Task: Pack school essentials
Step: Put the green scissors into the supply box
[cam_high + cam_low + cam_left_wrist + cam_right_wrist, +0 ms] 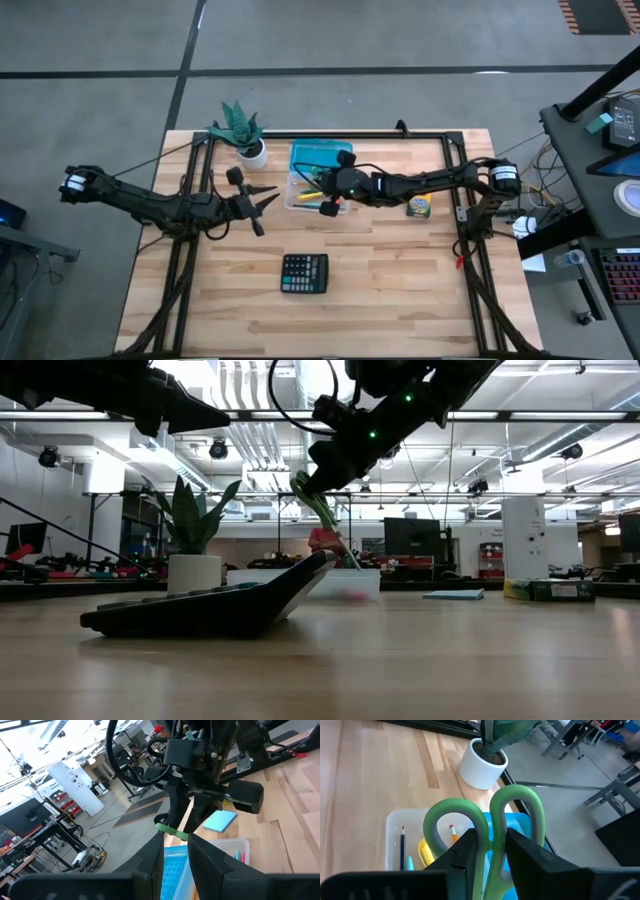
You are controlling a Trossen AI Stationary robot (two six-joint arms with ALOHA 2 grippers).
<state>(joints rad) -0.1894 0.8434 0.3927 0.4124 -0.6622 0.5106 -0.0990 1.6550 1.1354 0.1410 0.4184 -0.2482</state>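
A: What is the right gripper doing?

B: It is pinching the scissors by the green handles, and hanging over the clear box. In the low view the scissors are pointing down toward that box, well above its floor as far as I can tell.

A: So which step is this?

B: I am reading it as dropping the scissors in. The next move is calling for a lowering into the box, then a spreading of the fingers.

A: What is already inside?

B: Pencils and a yellow piece are lying in it, so the scissors are needing a free strip. The blue lid is sitting just behind the box.

A: And the left gripper?

B: It is waiting just beside the box with fingers spread, holding nothing. It is standing close enough to crowd the descent.

A: Anything else around?

B: The plant is standing near the box corner, the crayon box is lying by the right arm, and a calculator is resting on the counter, well apart.
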